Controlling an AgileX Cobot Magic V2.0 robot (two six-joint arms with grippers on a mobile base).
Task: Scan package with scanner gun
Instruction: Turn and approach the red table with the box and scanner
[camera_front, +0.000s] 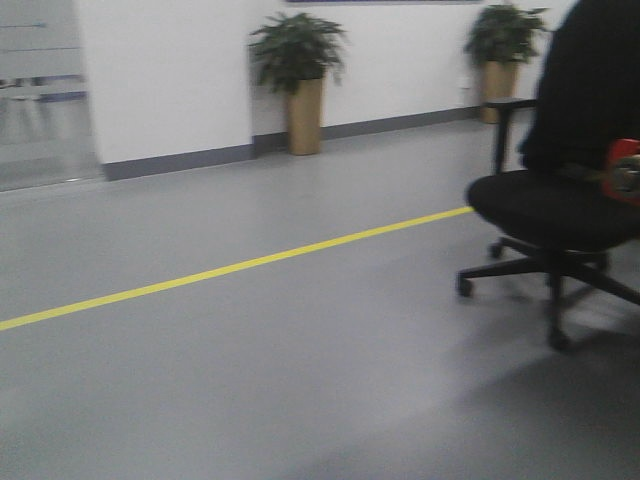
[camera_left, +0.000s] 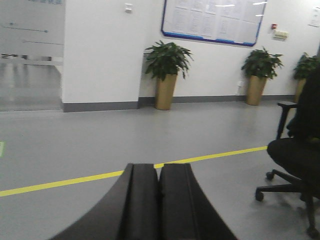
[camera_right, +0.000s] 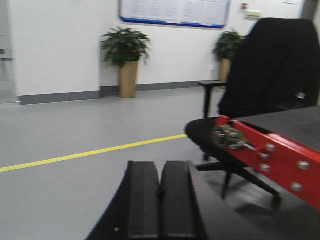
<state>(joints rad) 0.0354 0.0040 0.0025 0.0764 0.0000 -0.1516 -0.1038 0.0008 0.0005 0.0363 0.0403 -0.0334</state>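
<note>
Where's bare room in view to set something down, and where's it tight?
Bare grey floor left of the office chair, both sides of the yellow line, up to the potted plants. Tight on the right: chair beside red-edged table.

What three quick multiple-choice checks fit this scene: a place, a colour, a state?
1. Where is the office chair in the front view? A. left edge B. right side C. centre, by the wall
2. The floor line is: A. red B. white C. yellow
3. The left claw and right claw are: A. both shut B. both wide open C. one holding a scanner
Key: B, the chair sits at the line's right end; C, the stripe is plainly yellow; A, each wrist view shows the jaws pressed together, empty.
</note>
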